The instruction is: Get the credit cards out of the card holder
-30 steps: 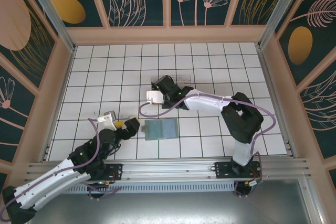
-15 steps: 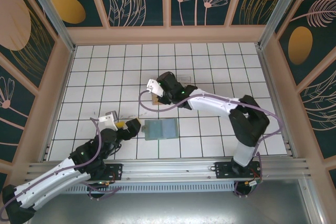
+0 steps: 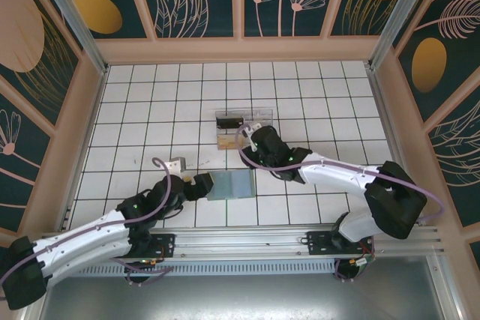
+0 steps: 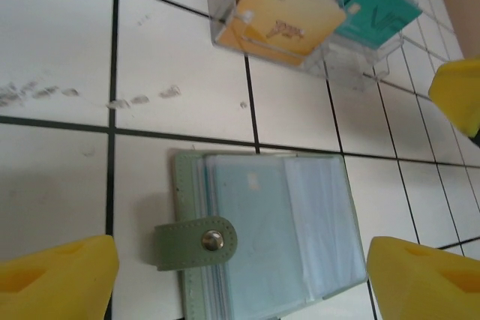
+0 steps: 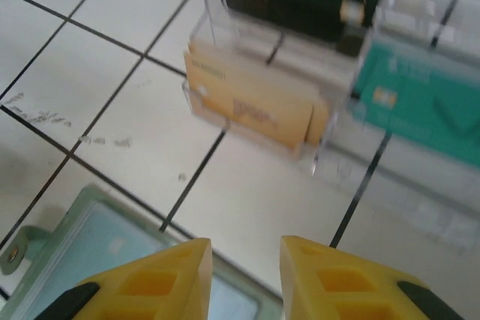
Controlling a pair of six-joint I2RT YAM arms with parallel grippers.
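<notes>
between the spread jaws of the left gripper (image 4: pixel 240 279) lies the open grey-green folding card holder (image 4: pixel 262 230); bare white tiled table (image 4: pixel 60 50) lies free on either side; ahead of the right gripper (image 5: pixel 244 279) a clear plastic compartmented tray (image 5: pixel 201 31) blocks the way; a bare tile strip lies beneath it

The card holder (image 4: pixel 191 185) is covered in soft matt grey-green material, with a shiny metal snap (image 4: pixel 212 240) and glossy clear plastic sleeves (image 4: pixel 315 215); the tray (image 4: pixel 223 29) is made of transparent plastic, the desk (image 4: pixel 52 58) smoothly tiled
</notes>
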